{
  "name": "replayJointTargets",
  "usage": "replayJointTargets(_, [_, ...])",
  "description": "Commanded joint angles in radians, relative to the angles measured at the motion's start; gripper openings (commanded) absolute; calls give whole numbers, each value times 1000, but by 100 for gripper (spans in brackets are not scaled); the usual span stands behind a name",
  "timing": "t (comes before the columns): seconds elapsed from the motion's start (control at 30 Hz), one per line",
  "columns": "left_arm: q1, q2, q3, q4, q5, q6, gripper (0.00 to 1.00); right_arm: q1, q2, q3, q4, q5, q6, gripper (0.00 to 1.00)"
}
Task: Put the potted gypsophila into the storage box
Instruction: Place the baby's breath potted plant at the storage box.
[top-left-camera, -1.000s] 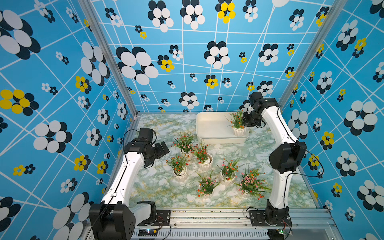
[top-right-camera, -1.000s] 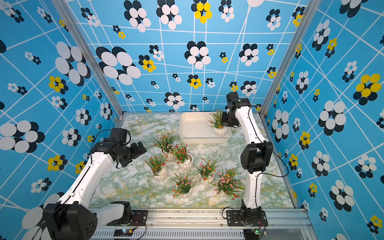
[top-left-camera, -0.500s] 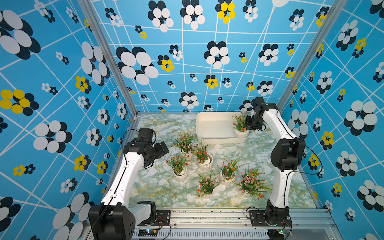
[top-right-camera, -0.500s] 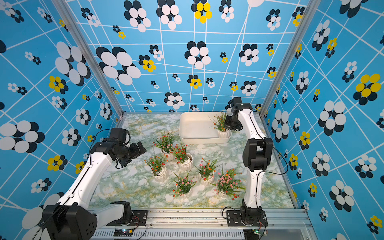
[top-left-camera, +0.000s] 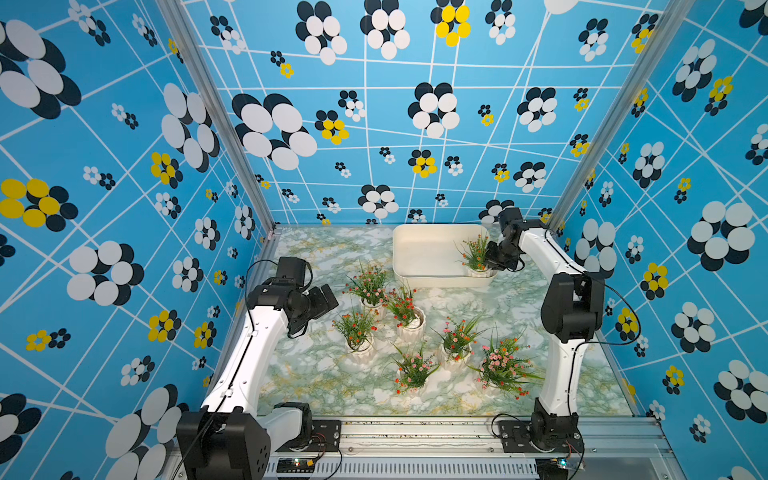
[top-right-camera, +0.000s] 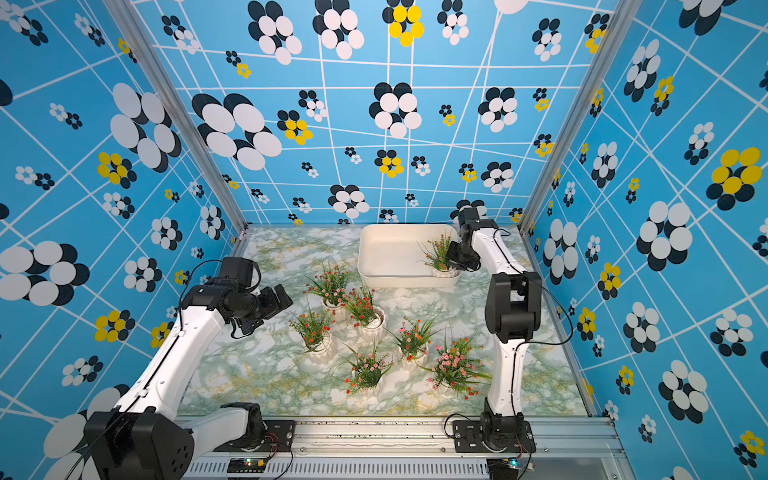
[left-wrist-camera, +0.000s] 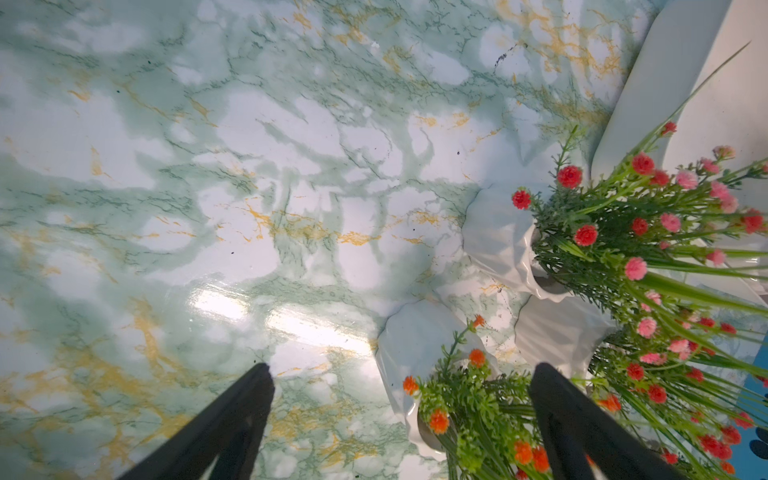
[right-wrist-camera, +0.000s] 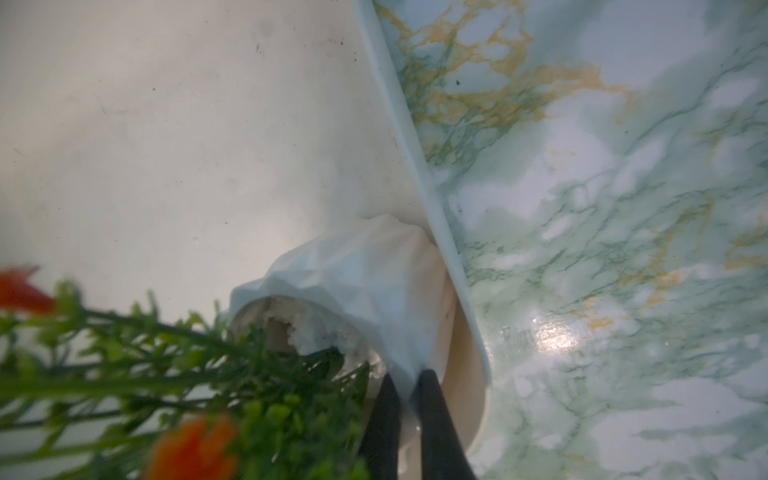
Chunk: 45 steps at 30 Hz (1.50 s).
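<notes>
The potted gypsophila (top-left-camera: 481, 272) we are handling is inside the storage box (top-left-camera: 428, 255), at its near right corner, close against the wall; our right gripper (right-wrist-camera: 409, 380) is clamped on the pot's rim; six other pots (top-left-camera: 411, 328) cluster on the marbled table (top-left-camera: 316, 374) just nearer than the box; left of them our left gripper (left-wrist-camera: 401, 368) hovers with its jaws spread wide, holding nothing.

No text, label, brand or number was readable in any view. The storage box (top-left-camera: 436, 281), the white pots of the potted gypsophila (top-left-camera: 411, 329) and the flower-patterned walls (top-left-camera: 374, 137) showed no legible writing on their visible sides.
</notes>
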Motion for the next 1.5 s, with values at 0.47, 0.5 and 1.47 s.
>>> replayJointTargets(0.47, [-4, 37, -6, 7, -4, 3, 99, 1, -138, -100, 87, 9, 48, 29])
replayJointTargets(0.5, [-4, 38, -8, 9, -3, 2, 100, 0, -158, -104, 85, 16, 50, 30])
replayJointTargets(1.47, [-141, 423, 177, 128, 40, -9, 100, -34, -712, -661, 95, 117, -20, 97])
